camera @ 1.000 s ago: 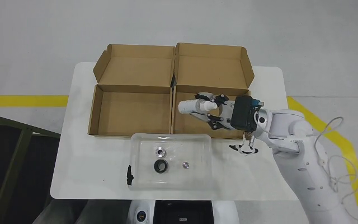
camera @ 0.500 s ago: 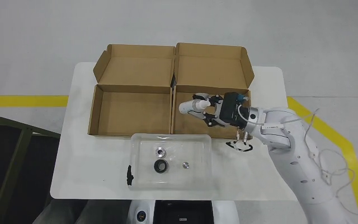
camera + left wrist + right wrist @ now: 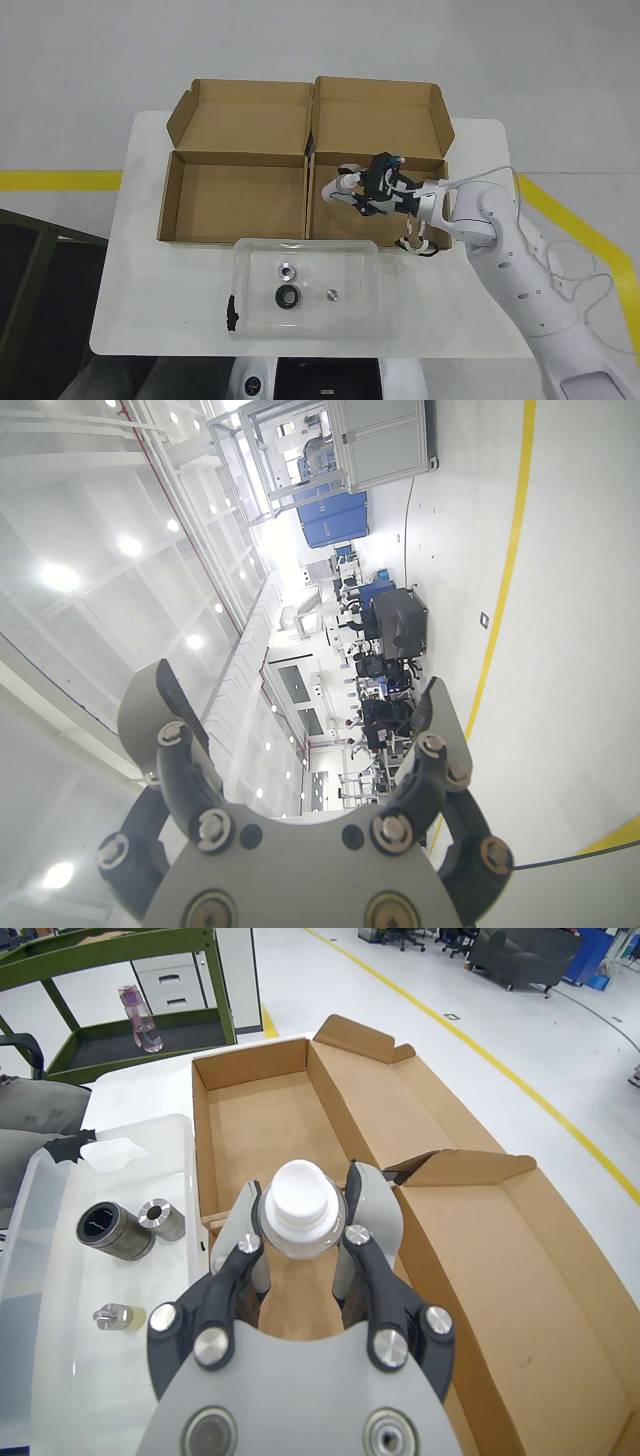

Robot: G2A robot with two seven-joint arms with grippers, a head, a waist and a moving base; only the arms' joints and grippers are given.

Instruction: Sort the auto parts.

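- Right gripper (image 3: 352,189) (image 3: 302,1208): the jaws are closed onto a white capped part (image 3: 338,186) (image 3: 299,1208), one jaw on each side of its clear collar.
- White capped part: held just right of frame centre in the top view, above the right cardboard box (image 3: 380,160) (image 3: 525,1278), close to the wall that box shares with the left cardboard box (image 3: 170,195) (image 3: 250,1128).
- Clear tray (image 3: 240,245) (image 3: 185,1123): stands below the boxes, at lower centre of the top view.
- Tray contents: a dark-bored bearing sleeve (image 3: 288,296) (image 3: 114,1232), a steel bushing (image 3: 287,271) (image 3: 161,1219) just beside it, and a small pin (image 3: 331,294) (image 3: 119,1317) apart from both.
- Black tape scrap (image 3: 232,313) (image 3: 67,1147): sits on the tray's rim.
- Left gripper (image 3: 297,680): jaws spread wide, nothing between them, pointing into the hall.
- Markings: the blue cabinets (image 3: 332,517) carry small white marks, too small to read. The boxes show plain cardboard.
- Surface: a white worktop (image 3: 130,280) with rounded corners.
- Room: grey floor with a yellow line (image 3: 60,180), ceiling lights, and a green cart (image 3: 125,1043) carrying a pink bottle (image 3: 142,1025).
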